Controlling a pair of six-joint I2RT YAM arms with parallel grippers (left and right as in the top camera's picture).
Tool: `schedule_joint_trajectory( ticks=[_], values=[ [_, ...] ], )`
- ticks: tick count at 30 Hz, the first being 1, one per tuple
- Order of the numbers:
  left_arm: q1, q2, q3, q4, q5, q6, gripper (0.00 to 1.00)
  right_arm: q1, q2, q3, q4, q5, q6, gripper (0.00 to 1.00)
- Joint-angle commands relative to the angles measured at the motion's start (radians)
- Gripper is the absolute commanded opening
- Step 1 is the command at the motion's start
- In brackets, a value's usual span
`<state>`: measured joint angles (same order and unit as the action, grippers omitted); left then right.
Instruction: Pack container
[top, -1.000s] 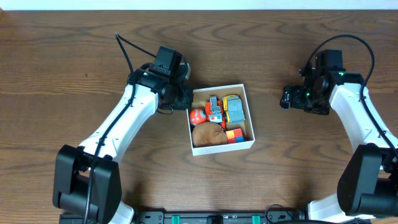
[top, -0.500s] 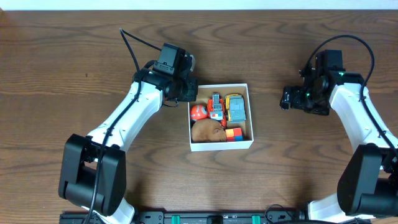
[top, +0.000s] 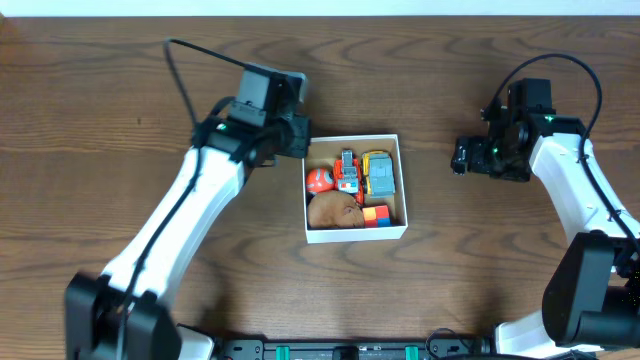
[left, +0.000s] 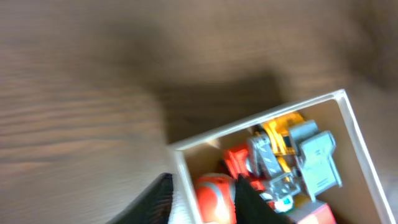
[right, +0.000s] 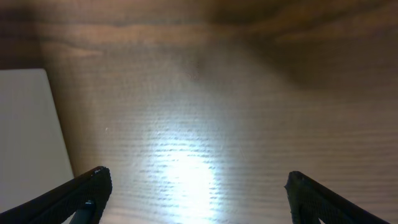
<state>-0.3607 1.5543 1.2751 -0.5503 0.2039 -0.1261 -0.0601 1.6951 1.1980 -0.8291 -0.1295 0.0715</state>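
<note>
The left pincer (left: 202, 199) has parted and lifted beside the container (top: 356, 235), which now sits squarer.

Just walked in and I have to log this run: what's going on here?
The container holds toy cars and blocks. The left gripper is lifted above and beside one corner of it, jaws opening clear of the wall, gripping nothing that I can see. The right gripper hangs open over the table, well off to the side.

Wide-spread right hand (right: 199, 194) over glare-lit wooden table (right: 261, 81), white container (right: 28, 137) wall at left.
</note>
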Motion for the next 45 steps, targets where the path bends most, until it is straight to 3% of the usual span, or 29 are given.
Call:
schedule_joint_trajectory(
  ticks=[1, 4, 5, 10, 13, 20, 28, 38, 45],
  values=[
    [0.026, -0.062, 0.006, -0.005, -0.228, 0.021, 0.56, 0.036, 0.009, 0.072, 0.021, 0.076, -0.044, 0.93],
    [0.085, -0.079, 0.006, 0.005, -0.299, 0.021, 0.92, 0.058, 0.009, 0.137, 0.087, 0.152, -0.045, 0.99],
    [0.113, -0.079, 0.006, 0.013, -0.301, 0.021, 0.98, 0.061, 0.009, 0.149, 0.132, 0.151, -0.058, 0.99],
    [0.244, -0.064, 0.005, 0.053, -0.301, 0.021, 0.98, 0.063, 0.009, 0.155, 0.370, 0.148, -0.058, 0.99],
    [0.298, -0.063, 0.005, 0.070, -0.302, 0.021, 0.98, 0.063, 0.008, 0.155, 0.425, 0.148, -0.058, 0.99],
    [0.378, -0.117, 0.005, -0.010, -0.303, 0.067, 0.98, 0.058, -0.050, 0.154, 0.314, 0.151, 0.024, 0.99],
    [0.375, -0.280, -0.077, -0.047, -0.309, 0.034, 0.98, 0.065, -0.280, 0.092, 0.286, 0.237, 0.019, 0.99],
    [0.350, -0.637, -0.422, 0.067, -0.291, -0.098, 0.98, 0.100, -0.700, -0.299, 0.354, 0.319, 0.000, 0.99],
    [0.307, -0.908, -0.581, 0.097, -0.307, -0.112, 0.98, 0.161, -0.944, -0.516, 0.345, 0.380, 0.002, 0.99]
  ],
)
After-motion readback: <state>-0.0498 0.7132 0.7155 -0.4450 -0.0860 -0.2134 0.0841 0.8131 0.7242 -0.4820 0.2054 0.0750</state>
